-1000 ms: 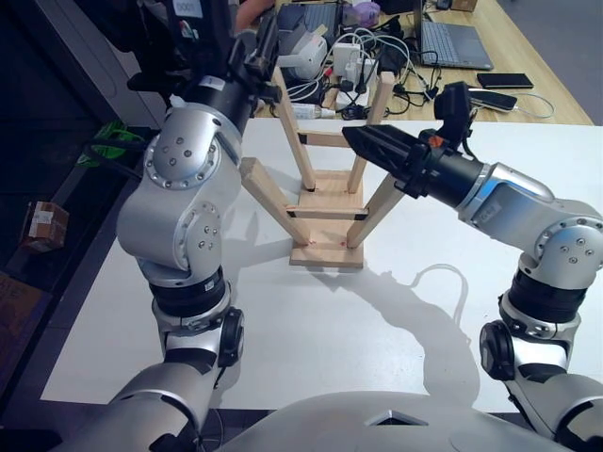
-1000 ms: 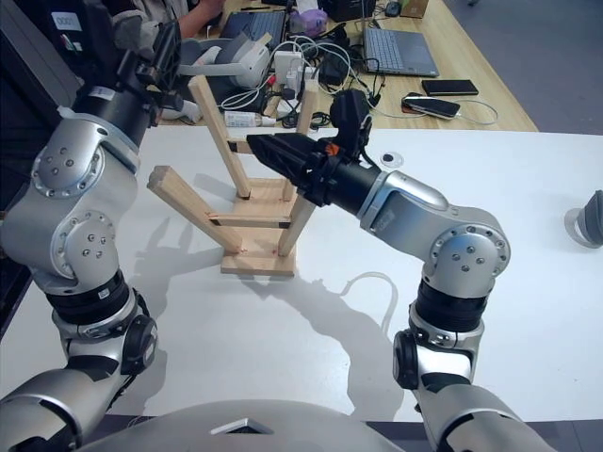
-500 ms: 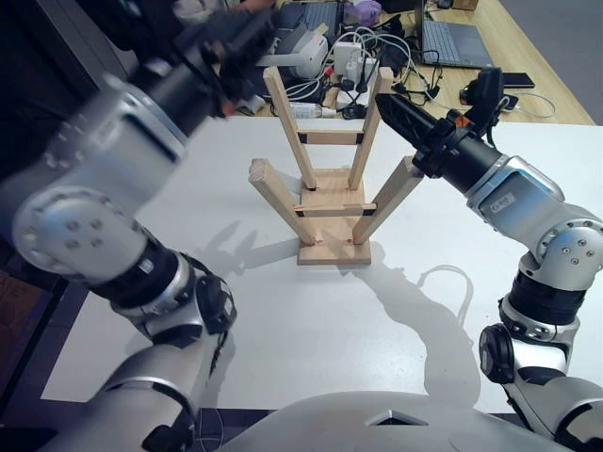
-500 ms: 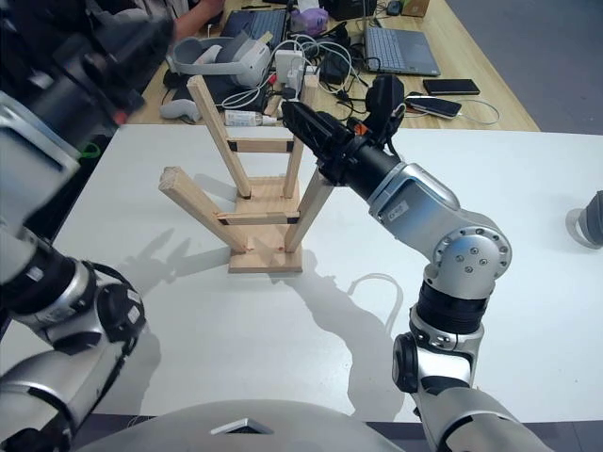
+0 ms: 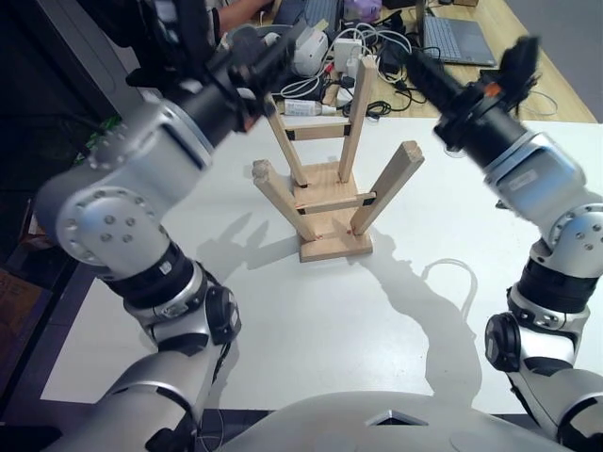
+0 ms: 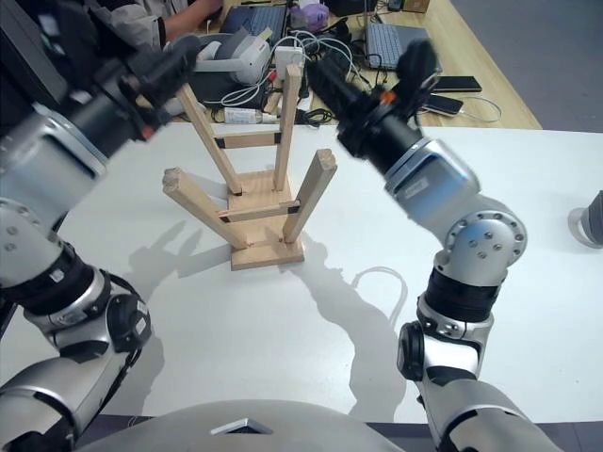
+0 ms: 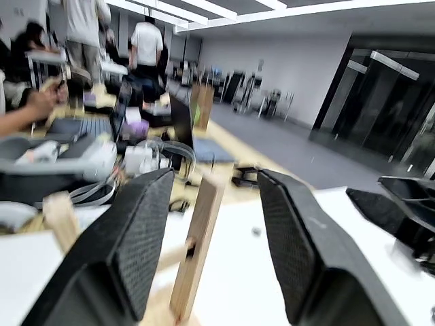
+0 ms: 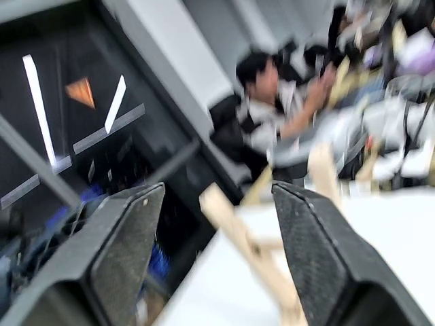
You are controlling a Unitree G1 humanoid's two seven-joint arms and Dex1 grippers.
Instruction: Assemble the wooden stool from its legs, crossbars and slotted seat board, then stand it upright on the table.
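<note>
White table (image 5: 283, 320) carries the wooden stool (image 5: 325, 200), assembled but inverted, seat board (image 5: 334, 248) down, below the left gripper (image 7: 216, 204) and right gripper (image 8: 217, 251). Both are part open and empty; uprighting not yet done.

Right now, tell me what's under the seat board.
The seat board lies flat on the white table, legs pointing up. Its underside is covered, so anything beneath it cannot be seen.

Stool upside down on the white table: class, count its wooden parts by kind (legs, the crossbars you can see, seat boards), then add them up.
legs: 4
crossbars in view: 2
seat board: 1
Total: 7 wooden parts
</note>
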